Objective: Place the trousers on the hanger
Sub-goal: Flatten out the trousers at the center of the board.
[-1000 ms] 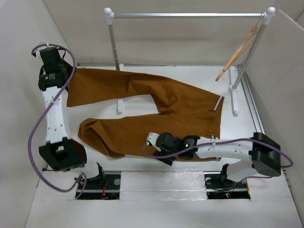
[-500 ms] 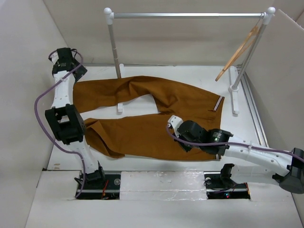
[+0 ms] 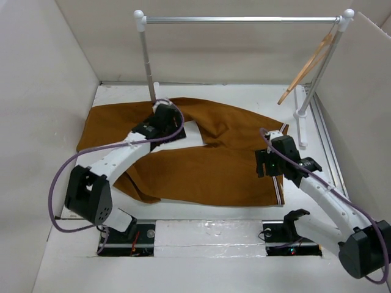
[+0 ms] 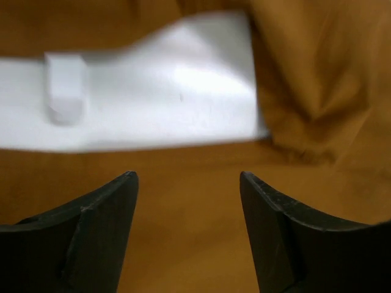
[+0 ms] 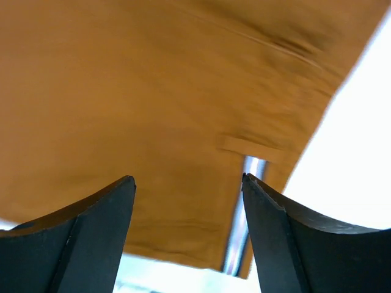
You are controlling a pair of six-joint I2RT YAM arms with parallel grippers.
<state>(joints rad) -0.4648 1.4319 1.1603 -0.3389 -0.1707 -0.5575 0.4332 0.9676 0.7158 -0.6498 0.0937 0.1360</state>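
Hovering over rust-brown cloth trousers (image 3: 208,171) lying flat on the white table (image 3: 244,94), we see both grippers empty. The left gripper (image 4: 188,177) has fingers spread above the near leg by the crotch gap. The right gripper (image 5: 188,178) has fingers spread above the waistband. The light wooden triangular hanger (image 3: 308,61) hangs on the silver rail (image 3: 244,19).

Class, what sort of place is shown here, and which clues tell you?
Probably a robot test cell: two table-mounted arms, plain walls, and a clothes rail standing over spread trousers.
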